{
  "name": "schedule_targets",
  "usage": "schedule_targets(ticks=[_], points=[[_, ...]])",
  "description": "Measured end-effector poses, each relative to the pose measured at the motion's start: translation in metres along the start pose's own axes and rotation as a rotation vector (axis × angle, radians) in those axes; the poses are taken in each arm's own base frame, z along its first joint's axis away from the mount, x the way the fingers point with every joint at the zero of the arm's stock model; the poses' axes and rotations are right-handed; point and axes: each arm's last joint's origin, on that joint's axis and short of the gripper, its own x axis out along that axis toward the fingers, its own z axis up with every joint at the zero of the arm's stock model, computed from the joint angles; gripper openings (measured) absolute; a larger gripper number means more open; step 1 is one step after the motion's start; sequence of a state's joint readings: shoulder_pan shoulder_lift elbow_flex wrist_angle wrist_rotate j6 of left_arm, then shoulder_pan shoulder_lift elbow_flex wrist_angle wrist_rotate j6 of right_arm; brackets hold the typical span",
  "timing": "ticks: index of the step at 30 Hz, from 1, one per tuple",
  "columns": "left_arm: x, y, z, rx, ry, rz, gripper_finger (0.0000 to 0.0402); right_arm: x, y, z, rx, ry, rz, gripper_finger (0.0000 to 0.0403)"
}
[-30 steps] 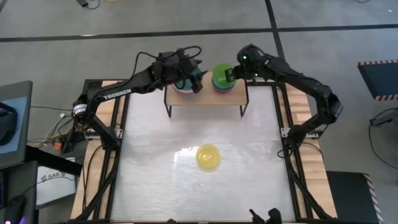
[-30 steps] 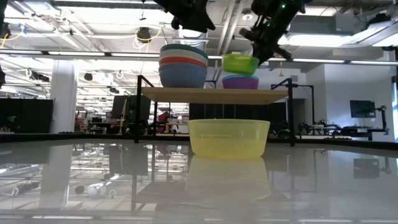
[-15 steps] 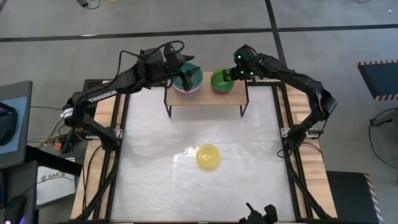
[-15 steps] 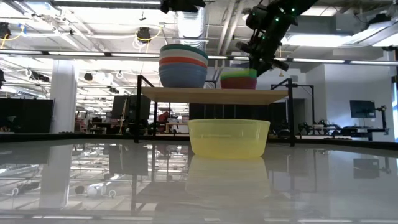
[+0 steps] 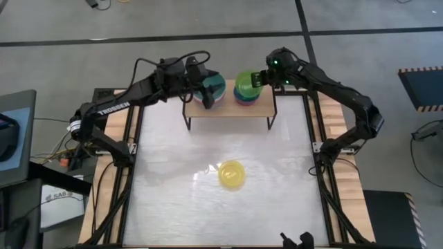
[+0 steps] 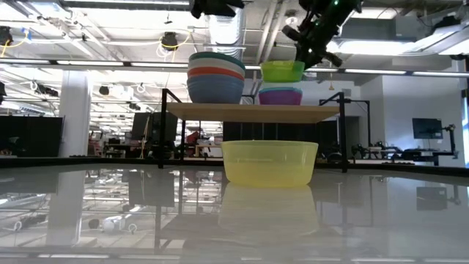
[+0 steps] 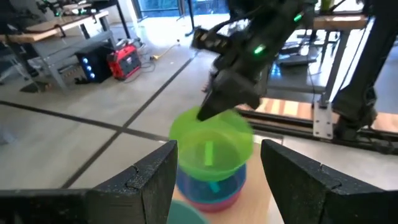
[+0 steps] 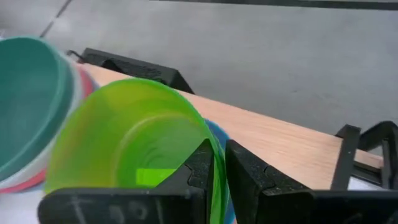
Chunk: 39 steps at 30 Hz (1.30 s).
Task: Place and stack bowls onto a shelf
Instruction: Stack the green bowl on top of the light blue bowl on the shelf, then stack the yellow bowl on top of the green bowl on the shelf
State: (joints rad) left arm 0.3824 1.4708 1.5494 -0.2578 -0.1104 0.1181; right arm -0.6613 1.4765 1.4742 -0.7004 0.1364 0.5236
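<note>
The lime green bowl (image 6: 282,71) hangs in my right gripper (image 8: 219,150), just above the cyan and pink bowls (image 6: 281,95) nested on the right half of the wood-topped shelf (image 6: 249,111). On the shelf's left half stands a stack of the larger bowls (image 6: 216,77): slate blue at the bottom, then red, white and dark teal on top. My left gripper (image 7: 217,180) is open and hovers above that stack (image 5: 211,88), touching nothing. The yellow bowl (image 5: 232,174) sits upright on the white table in front of the shelf. My right gripper pinches the lime green bowl's rim (image 8: 211,134) on the side toward the table's right, one finger inside the bowl and one outside. The fingers (image 6: 311,48) come slanting down from the right. The bowl is lifted clear, roughly level, above the cyan bowl (image 7: 211,183).
The shelf stands at the table's far edge on thin black legs (image 6: 165,128). Both arms crowd over it, their grippers close together. The white tabletop (image 5: 173,159) stretches in front, with only the yellow bowl (image 6: 270,163) near its middle. Wooden side rails (image 5: 349,194) frame the table.
My right gripper lowered the lime green bowl into the cyan-and-pink stack, then raised it again, still shut on its rim; the bowl now hangs clear above the stack as it did a second ago. My left gripper rose and drew back slightly toward the table's left.
</note>
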Motion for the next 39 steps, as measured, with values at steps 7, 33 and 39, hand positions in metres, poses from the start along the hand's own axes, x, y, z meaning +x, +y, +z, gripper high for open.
schedule_targets(ticks=[7,33,39], points=[[-0.002,-0.014,0.002,-0.025,-0.009,-0.035,0.0219,0.025,-0.001,-0.008,-0.011,0.066,-0.037,0.0079],[-0.038,-0.111,-0.022,-0.173,0.295,-0.065,0.0219,-0.064,0.058,-0.086,-0.194,0.235,0.134,0.0269],[-0.041,-0.129,-0.041,-0.236,0.369,-0.095,0.0219,-0.067,0.075,-0.160,-0.214,0.412,0.135,0.0269]])
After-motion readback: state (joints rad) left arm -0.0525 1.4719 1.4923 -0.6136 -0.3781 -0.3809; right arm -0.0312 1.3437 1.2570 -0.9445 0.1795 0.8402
